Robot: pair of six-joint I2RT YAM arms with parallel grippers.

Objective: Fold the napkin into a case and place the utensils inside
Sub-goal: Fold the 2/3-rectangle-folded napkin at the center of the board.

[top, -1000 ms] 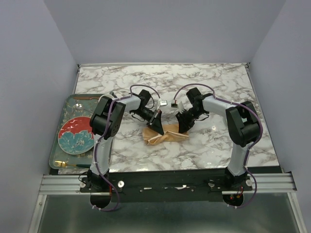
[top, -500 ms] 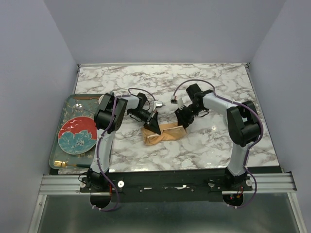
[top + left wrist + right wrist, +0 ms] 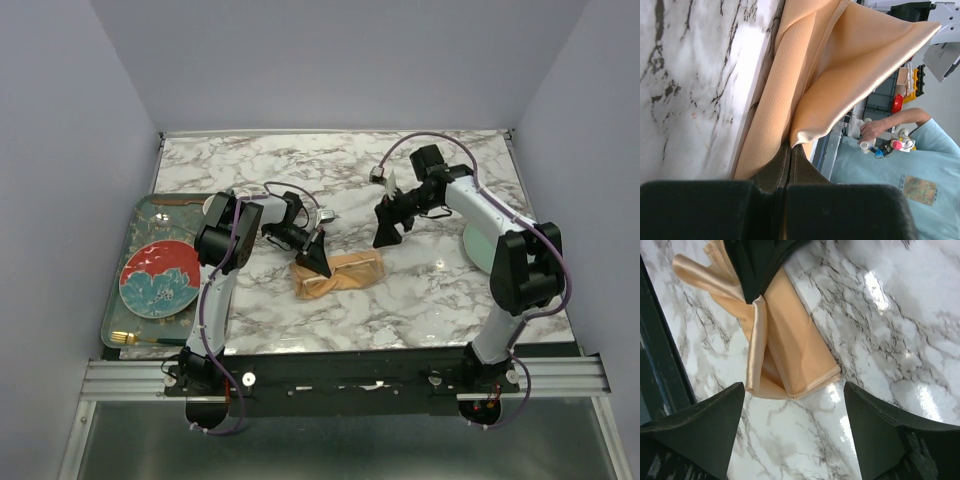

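Top external view: the napkin [image 3: 352, 270] lies folded on the marble table [image 3: 440, 300], near centre. The left gripper [image 3: 320, 265] pinches it near the middle. The right gripper [image 3: 383, 238] hangs spread and empty, just beyond its far right end. The cloth is thin and satiny, so probably slippery; a hemmed edge looks the best place to pinch.

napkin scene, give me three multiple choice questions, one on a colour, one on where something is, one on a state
1. The napkin is: A white, B peach-orange, C blue.
2. The red plate sits: A on the tray, B on the napkin, C on the floor.
3. The right gripper is: A open, apart from the napkin, B shut on the napkin, C shut on a fork.
Answers: 1 B, the cloth shows peach-orange in every view. 2 A, the plate lies inside the tray's rim. 3 A, the right wrist view shows its fingers spread, with the napkin lying on the marble beyond them.
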